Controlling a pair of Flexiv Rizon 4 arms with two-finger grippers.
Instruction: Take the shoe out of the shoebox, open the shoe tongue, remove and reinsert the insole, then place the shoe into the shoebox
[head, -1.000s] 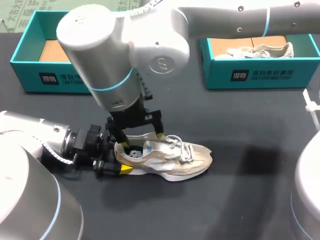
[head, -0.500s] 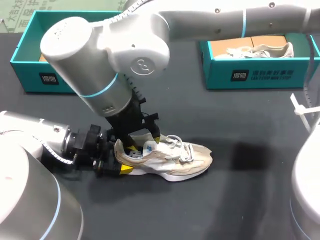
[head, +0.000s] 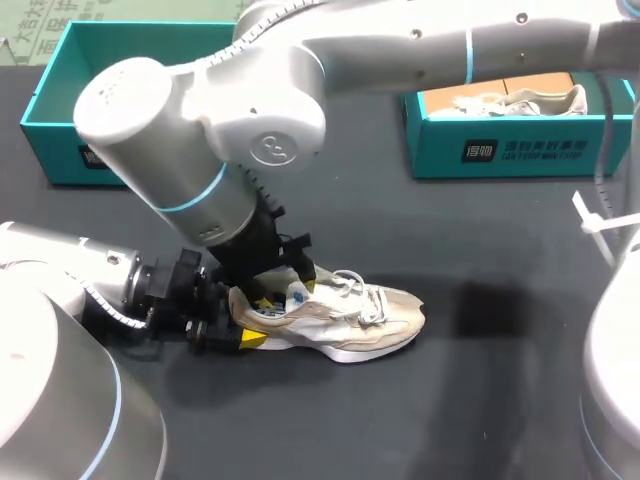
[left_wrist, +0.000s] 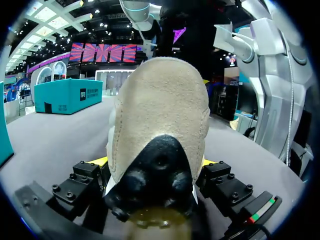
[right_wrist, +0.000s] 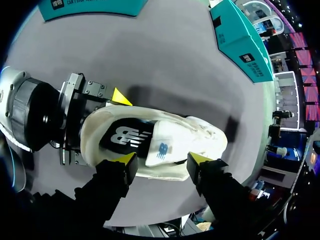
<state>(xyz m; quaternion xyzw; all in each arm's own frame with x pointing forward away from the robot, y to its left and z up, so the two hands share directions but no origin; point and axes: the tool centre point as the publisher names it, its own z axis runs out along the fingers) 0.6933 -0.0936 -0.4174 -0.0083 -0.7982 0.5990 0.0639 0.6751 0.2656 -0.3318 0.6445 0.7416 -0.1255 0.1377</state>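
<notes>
Shoe (head: 350, 315) is lying unboxed, insole (right_wrist: 122, 136) not yet out.
Left gripper (left_wrist: 155, 162) is clamping its heel; right gripper (right_wrist: 162, 160) is hovering spread and empty, tongue (right_wrist: 162, 147) between its fingers.

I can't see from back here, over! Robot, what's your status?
Left pincer clamped on shoe heel. Right pincer open over the tongue. Insole inside. Nothing in the way.
</notes>
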